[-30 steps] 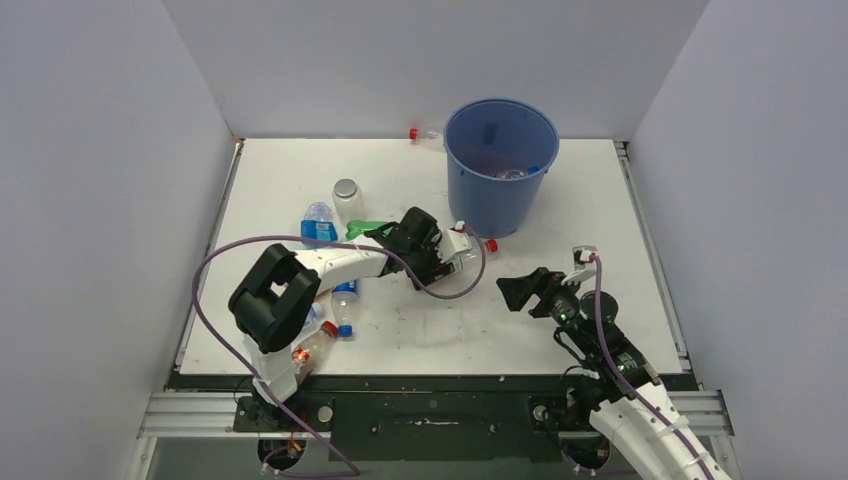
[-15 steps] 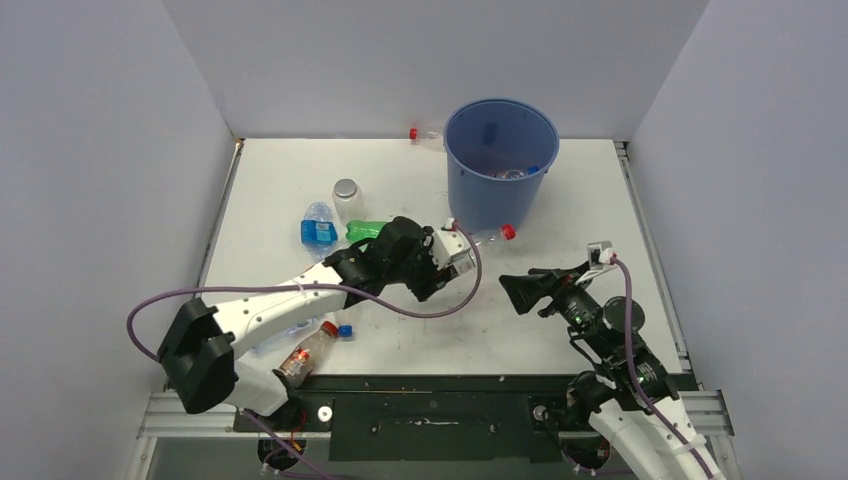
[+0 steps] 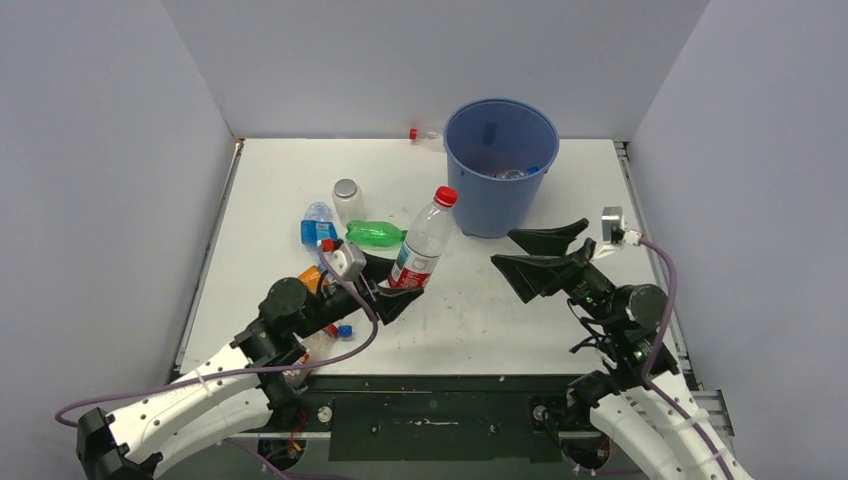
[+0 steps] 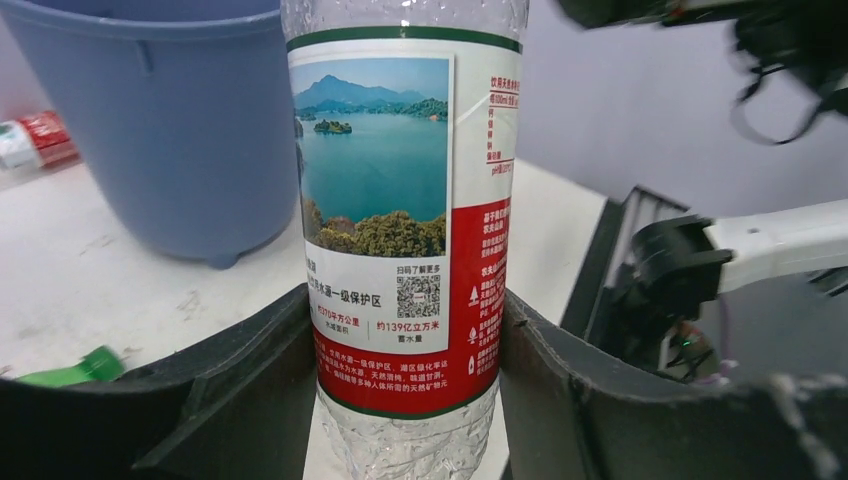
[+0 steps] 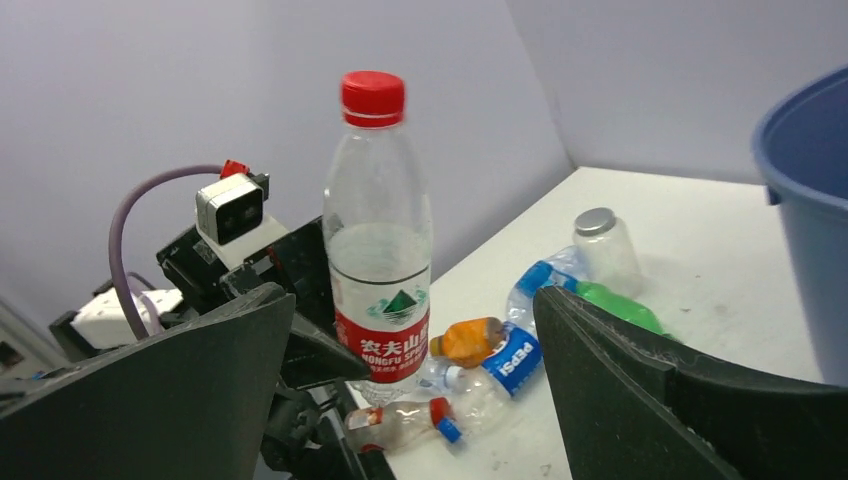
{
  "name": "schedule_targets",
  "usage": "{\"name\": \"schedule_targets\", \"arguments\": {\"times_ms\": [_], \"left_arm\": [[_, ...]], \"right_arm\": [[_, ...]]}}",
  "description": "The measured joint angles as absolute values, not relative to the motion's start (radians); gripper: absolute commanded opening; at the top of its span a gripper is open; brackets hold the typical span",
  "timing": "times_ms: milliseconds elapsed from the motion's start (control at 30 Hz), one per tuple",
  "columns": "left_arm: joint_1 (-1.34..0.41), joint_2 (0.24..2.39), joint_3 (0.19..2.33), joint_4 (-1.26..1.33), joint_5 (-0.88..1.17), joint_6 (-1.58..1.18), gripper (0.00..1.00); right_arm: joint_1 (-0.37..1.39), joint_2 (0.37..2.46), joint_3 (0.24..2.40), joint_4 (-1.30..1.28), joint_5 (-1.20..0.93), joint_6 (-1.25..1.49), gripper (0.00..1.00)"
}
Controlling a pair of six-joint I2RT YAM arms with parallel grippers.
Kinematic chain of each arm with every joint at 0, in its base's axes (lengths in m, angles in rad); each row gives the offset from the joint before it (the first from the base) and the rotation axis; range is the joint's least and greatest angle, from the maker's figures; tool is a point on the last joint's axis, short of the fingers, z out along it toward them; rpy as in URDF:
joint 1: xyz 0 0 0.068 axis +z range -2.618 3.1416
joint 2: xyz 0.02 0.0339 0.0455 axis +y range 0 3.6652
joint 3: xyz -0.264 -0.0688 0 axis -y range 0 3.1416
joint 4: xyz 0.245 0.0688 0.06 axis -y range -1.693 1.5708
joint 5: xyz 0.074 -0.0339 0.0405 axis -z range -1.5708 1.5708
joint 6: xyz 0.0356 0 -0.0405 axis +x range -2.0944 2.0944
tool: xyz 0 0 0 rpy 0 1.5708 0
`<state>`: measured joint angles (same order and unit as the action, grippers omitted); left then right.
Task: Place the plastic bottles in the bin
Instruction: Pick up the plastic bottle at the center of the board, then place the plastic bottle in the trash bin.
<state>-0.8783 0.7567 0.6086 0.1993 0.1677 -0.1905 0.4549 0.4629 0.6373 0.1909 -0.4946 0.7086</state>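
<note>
My left gripper [image 3: 395, 292] is shut on the lower part of a clear plastic bottle [image 3: 424, 240] with a red label and red cap, held upright above the table's middle. In the left wrist view both fingers press on the bottle [image 4: 405, 230] at its label's lower edge. The blue bin [image 3: 500, 165] stands at the back, right of the bottle. My right gripper [image 3: 505, 248] hangs open to the bottle's right, apart from it and pointing at it. The right wrist view shows that bottle [image 5: 378, 250] beyond the wide-open right gripper [image 5: 412, 300].
Loose bottles lie left of centre: a green one [image 3: 375, 233], a blue-labelled one [image 3: 317, 228], an orange one [image 5: 470, 340], a small one [image 5: 405, 422] by the front edge. A silver-lidded jar [image 3: 347, 195] stands behind them. Another bottle [image 3: 425, 134] lies behind the bin.
My left arm has pulled back toward the near left and raised the bottle from lying by the bin to upright. My right gripper has risen and shifted toward the back.
</note>
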Motion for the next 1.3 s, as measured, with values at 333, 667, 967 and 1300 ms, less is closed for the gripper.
{"name": "schedule_targets", "arguments": {"times_ms": [333,667,967,1300], "left_arm": [[-0.890,0.664,0.509,0.403,0.212,-0.346,0.00],[-0.904,0.660,0.509,0.457,0.270,-0.380,0.00],[-0.905,0.669,0.509,0.447,0.262,-0.379,0.32],[-0.919,0.667,0.509,0.441,0.239,-0.355,0.51]], "right_arm": [[0.743,0.763,0.611,0.435,-0.480,0.729,0.92],[1.024,0.906,0.720,0.432,-0.168,0.546,0.93],[1.038,0.998,0.772,0.478,-0.146,0.537,0.58],[1.042,0.997,0.772,0.480,-0.143,0.534,0.47]]}}
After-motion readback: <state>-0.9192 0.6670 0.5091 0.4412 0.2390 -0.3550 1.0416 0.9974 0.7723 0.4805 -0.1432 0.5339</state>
